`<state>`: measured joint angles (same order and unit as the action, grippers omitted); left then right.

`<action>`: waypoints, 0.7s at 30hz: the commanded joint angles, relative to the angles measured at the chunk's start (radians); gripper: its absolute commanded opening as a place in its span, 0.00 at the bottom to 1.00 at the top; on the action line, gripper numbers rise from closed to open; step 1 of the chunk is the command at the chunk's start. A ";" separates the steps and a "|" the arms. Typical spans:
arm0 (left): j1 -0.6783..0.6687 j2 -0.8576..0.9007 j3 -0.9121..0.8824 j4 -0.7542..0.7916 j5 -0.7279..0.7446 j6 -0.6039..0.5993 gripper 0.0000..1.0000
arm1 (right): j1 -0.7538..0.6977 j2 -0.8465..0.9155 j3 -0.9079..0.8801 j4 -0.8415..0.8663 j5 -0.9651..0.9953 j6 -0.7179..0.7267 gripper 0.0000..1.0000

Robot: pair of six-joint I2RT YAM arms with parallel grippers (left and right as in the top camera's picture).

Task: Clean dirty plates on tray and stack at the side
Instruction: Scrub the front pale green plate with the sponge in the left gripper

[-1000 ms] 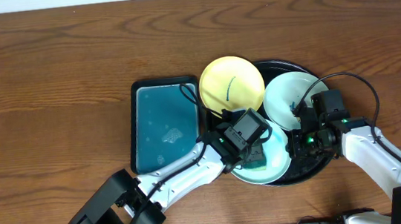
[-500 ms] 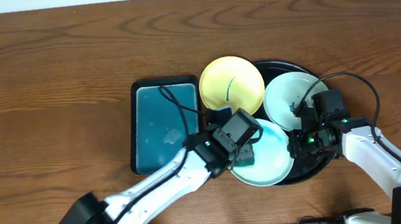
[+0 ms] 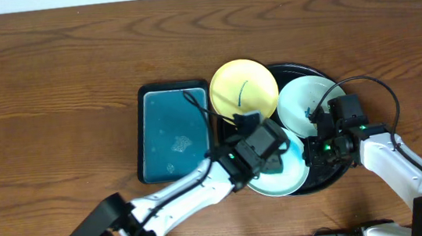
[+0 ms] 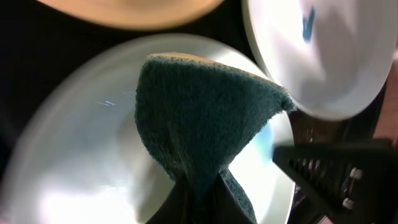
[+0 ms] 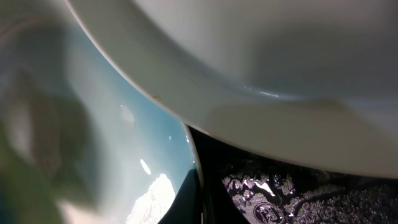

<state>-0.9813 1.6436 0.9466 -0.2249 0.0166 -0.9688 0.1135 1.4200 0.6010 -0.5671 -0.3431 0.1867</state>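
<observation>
With the right claw (image 3: 322,148) pinching the near mint plate (image 3: 290,179) at its 3 o'clock rim, the left claw (image 4: 198,200), clamped on the scouring sponge (image 4: 199,112), should scrub flat, in circles.

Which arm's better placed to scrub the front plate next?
Left: the left end effector pinches the sponge over the front plate; the right end effector sits shut by the tray rim, no sponge.

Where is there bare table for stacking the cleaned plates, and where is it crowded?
Bare table lies left of the dish, along the far edge beyond dish and tray, and right of the tray. Crowded: the tray, with three plates, left arm and right arm.
</observation>
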 commanded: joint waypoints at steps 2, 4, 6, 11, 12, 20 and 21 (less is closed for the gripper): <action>-0.053 0.068 -0.002 0.026 0.000 0.006 0.07 | -0.007 0.005 0.005 -0.005 0.027 0.003 0.01; -0.061 0.089 -0.002 0.018 -0.002 0.006 0.08 | -0.007 0.005 0.005 -0.005 0.027 0.003 0.01; -0.057 0.094 -0.002 -0.022 -0.023 0.021 0.07 | -0.007 0.005 0.005 -0.005 0.027 0.003 0.01; -0.020 0.089 -0.002 -0.158 -0.164 0.033 0.08 | -0.007 0.005 0.005 -0.005 0.027 0.003 0.01; -0.010 0.086 -0.002 -0.169 -0.168 0.034 0.07 | -0.007 0.005 0.005 -0.005 0.027 0.003 0.01; 0.036 -0.068 -0.002 -0.178 -0.155 0.137 0.07 | -0.007 0.005 0.005 -0.005 0.027 0.003 0.01; 0.036 -0.098 -0.002 -0.180 -0.149 0.155 0.08 | -0.007 0.005 0.005 -0.005 0.027 0.003 0.01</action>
<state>-0.9554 1.6402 0.9577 -0.3954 -0.0830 -0.8974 0.1135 1.4200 0.6014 -0.5713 -0.3607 0.1867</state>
